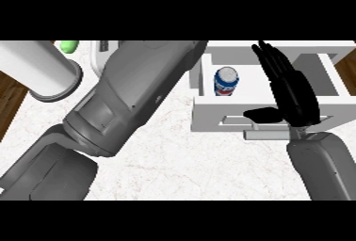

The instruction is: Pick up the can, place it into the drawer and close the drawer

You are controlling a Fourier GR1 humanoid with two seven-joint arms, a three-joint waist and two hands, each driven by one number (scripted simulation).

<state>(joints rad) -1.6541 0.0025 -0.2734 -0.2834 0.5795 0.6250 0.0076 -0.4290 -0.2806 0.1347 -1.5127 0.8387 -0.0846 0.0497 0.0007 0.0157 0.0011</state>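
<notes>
Here, right hand [293,96] flat over drawer [217,112]

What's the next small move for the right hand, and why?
Probably push the front panel inward to start closing the drawer. The can already lies inside the open drawer, and the right hand is open, fingers straight above the drawer, thumb at the front panel.

White marble counter [208,164] under big white cylinder [35,66], grey rim at cyl's near end. Small green obj [68,46] just right of cyl, by top edge. Dark wood strip [10,103] left of cyl.
</notes>
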